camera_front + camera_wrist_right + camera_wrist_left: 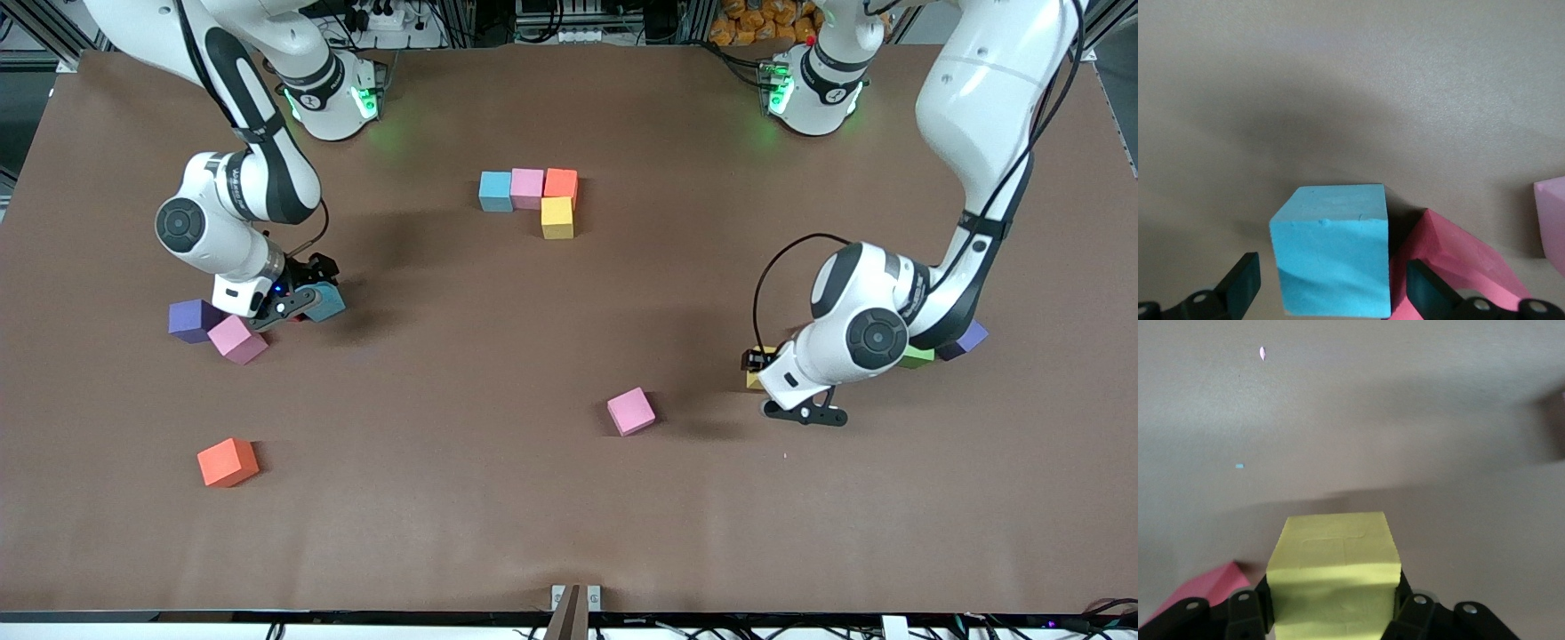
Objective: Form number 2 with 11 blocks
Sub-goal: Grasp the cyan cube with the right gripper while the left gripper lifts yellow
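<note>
left wrist view: we see the left hand [1331, 613] closing on a yellow block [1333, 573]; the right hand [1331, 287] stands wide around a blue block [1331, 257], lower centre.

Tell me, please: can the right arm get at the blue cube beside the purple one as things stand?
Probably yes. The right gripper is already down at that blue cube, with its open fingers on either side of it. A red block touches the cube on one side and may crowd one finger.

White arms, black joint bands, black cables, green-lit bases.
</note>
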You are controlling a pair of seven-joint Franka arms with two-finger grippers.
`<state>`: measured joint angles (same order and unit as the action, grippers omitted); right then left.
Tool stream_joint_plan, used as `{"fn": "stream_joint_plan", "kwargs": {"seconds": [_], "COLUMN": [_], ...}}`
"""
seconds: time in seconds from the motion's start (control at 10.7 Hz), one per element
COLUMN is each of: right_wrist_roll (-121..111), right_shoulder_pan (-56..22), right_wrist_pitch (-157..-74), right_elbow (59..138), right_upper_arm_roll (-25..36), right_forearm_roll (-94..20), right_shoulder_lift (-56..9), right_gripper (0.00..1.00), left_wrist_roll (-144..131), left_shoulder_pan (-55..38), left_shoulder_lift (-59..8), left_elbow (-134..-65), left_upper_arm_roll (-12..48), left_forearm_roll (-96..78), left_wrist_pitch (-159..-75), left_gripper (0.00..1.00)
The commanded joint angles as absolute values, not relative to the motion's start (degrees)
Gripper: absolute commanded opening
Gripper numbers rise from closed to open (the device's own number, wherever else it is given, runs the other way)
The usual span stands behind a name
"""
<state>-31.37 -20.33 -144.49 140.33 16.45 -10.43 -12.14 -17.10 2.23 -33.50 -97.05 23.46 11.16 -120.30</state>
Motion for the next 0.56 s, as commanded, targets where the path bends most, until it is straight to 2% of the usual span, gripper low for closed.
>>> {"fn": "stream_joint_plan", "kwargs": {"seconds": [0.0,0.19,0.47], "right_wrist_roll": [-32.70,-32.61,-32.61], "right_shoulder_pan": [-20.39,-20.48,-23.37], "right_wrist_pitch": [-145.37,-145.28,-144.67], "right_elbow": [140.63,140.63,140.71], "right_upper_arm_roll": [15.65,15.30,14.77], "right_forearm_roll": [-13.00,-14.75,-23.97], "right_shoulder_lift": [-13.01,-13.01,-13.18], "right_gripper": [1.00,1.00,1.00], "left_wrist_roll": [-29.37,-39.50,-48.32], "left_shoulder_pan": [-3.31,-9.72,-15.63], "left_shoulder_lift": [-30.06,-31.20,-32.69], "left_elbow": [-97.13,-94.58,-94.13], "left_upper_arm_roll": [24.34,24.26,24.26], "left_forearm_roll": [11.60,10.82,9.33], "left_wrist_pitch": [-117.51,-117.51,-118.30], "left_gripper": [0.00,0.00,0.00]}}
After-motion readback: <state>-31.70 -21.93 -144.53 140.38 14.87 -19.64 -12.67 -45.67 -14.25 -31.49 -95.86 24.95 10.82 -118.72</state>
